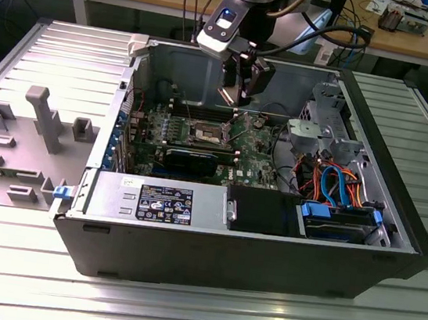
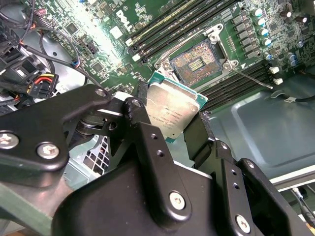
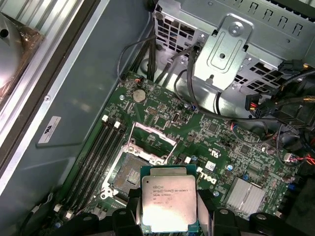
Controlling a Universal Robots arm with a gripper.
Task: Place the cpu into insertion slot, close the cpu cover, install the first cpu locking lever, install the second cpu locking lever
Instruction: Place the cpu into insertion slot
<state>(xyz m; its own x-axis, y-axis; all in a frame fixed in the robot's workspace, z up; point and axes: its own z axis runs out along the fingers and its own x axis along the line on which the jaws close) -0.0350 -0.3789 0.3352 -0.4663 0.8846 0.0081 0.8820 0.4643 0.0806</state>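
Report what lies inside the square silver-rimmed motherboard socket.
The square socket shows a bare dark contact field, no chip seated. In the first wrist view the silver-grey square cpu covers one corner.

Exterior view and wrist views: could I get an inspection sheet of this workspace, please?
Surface: ribbed grey metal table carrying an open black computer case.
Job's things: small square silver-topped cpu held off the board near the bare, silver-rimmed square insertion slot; thin silver window-frame cpu cover raised open.
Clutter: grey plastic fixture blocks at the exterior view's left.
Claw: black claw shut on the cpu.
Cables: orange, red and blue cables inside the case.
Surroundings: wooden bench beyond the case.
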